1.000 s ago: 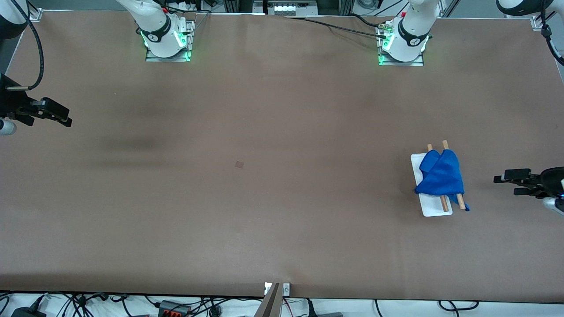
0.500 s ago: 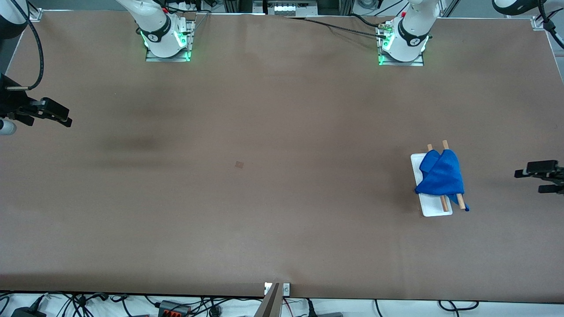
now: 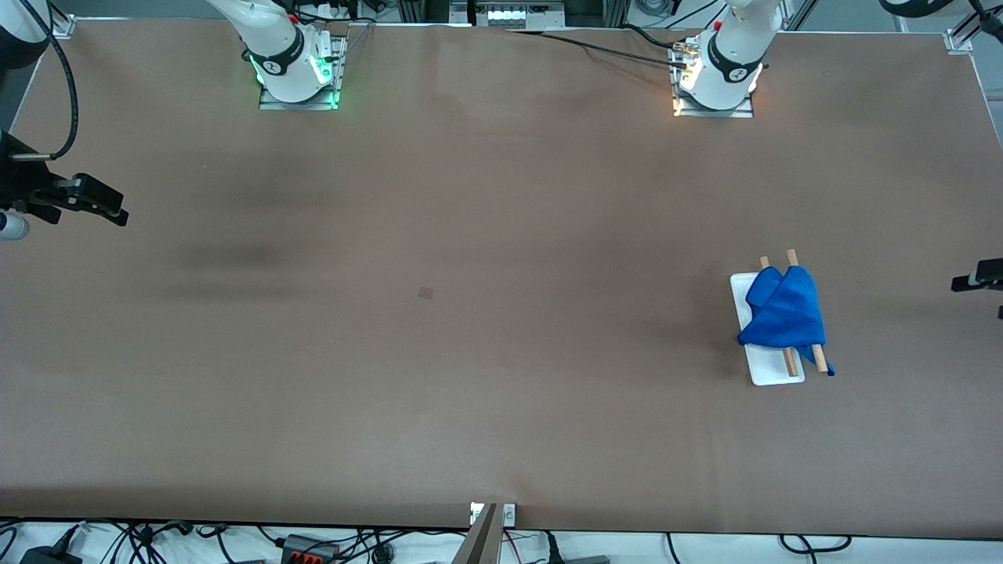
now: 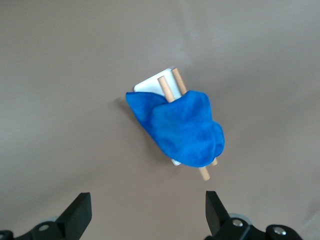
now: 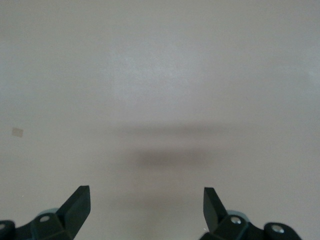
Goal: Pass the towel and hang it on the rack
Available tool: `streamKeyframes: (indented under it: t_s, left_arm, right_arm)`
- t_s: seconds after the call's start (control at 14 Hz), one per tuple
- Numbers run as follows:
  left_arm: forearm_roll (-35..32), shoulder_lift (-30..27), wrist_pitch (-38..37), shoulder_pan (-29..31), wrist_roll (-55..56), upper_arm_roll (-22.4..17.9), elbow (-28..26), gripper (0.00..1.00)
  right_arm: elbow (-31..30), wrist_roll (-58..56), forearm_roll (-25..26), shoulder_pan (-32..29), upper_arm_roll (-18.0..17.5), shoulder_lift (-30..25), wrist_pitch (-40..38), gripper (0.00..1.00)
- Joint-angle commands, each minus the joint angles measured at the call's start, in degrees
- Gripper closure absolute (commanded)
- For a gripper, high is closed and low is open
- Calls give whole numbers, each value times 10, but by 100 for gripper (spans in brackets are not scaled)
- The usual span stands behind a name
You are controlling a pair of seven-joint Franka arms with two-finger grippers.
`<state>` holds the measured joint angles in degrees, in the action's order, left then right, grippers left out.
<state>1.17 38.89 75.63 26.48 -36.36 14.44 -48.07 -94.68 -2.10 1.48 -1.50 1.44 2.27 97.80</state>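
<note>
the towel (image 3: 783, 312) is draped over the rack (image 3: 772, 374) near the table (image 3: 470, 352) edge at the left arm's end; hanging looks done. left gripper (image 4: 145, 215) over that edge and right gripper (image 5: 145, 207) over the other end, both wide open and empty; next, just parking

My front camera looks down on the whole table (image 3: 486, 352); my left wrist camera shares its rack (image 4: 150, 86); the right sees bare table.
</note>
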Motion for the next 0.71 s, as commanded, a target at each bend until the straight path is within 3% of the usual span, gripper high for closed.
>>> streamKeyframes:
  t_s: [0.0, 0.36, 0.64]
  left_arm:
    - [-34, -12, 0, -36, 54, -11, 3, 0]
    - [-38, -20, 8, -40, 81, -13, 4, 0]
    - [-83, -49, 36, -62, 80, -17, -6, 0]
  right_arm:
    - [1, -1, -4, 0, -1, -6, -4, 0]
    - [1, -1, -3, 0, -1, -6, -2, 0]
    - [1, -1, -4, -1, -1, -6, -2, 0]
